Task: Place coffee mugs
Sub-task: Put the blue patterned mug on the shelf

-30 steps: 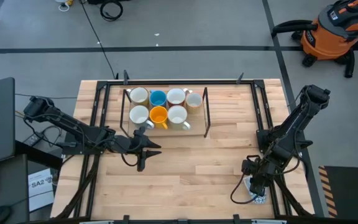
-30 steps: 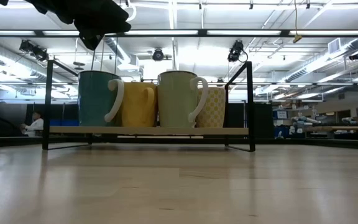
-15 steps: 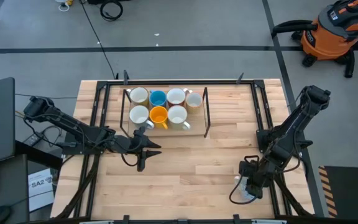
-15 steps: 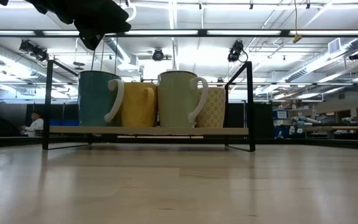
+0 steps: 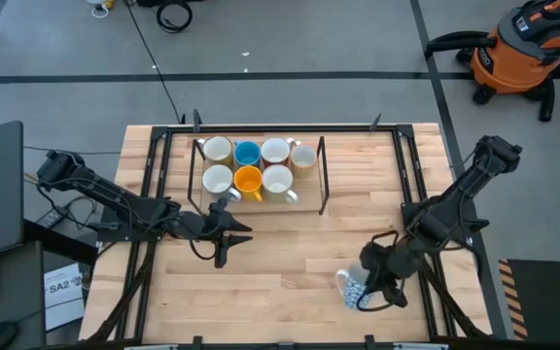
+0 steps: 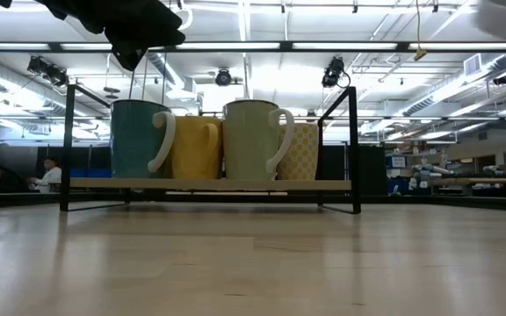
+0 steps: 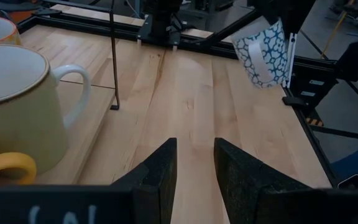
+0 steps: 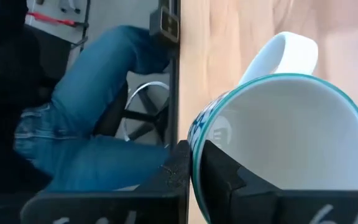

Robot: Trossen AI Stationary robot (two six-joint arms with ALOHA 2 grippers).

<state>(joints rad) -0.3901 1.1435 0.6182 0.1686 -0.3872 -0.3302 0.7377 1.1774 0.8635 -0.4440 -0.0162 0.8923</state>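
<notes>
The table [image 5: 290, 253] carries a low rack [image 5: 321, 175] at its far side, well ahead of both hands, with seven mugs [image 5: 248, 180] packed on it in two rows. The right hand [image 5: 369, 288] is near the table's front right corner, clenched on the rim of the patterned mug [image 5: 352, 286], one finger inside the wall and one outside. The left hand [image 5: 224, 233] hangs just in front of the rack, released and empty, its fingers [image 7: 157, 174] parted over bare wood.

The step in hand appears to be carrying that last mug to the rack. To do it well, keep the pinch firm, since a rim grip lets the mug swing, and lift high enough to clear the rack's wire frame. The open spot looks to be at the rack's right end, beside the cream mug [image 5: 303, 157]; come down there with the handle [image 8: 283, 54] turned away from its neighbours, and let go only once the base sits flat.

The right wrist view alone shows the rim caught between the fingers, and a person's jeans [image 8: 86, 118] beyond the table edge. The left wrist view shows the mug tilted and clear of the table. The low view misses this mug altogether and shows only the rack's front mugs.
</notes>
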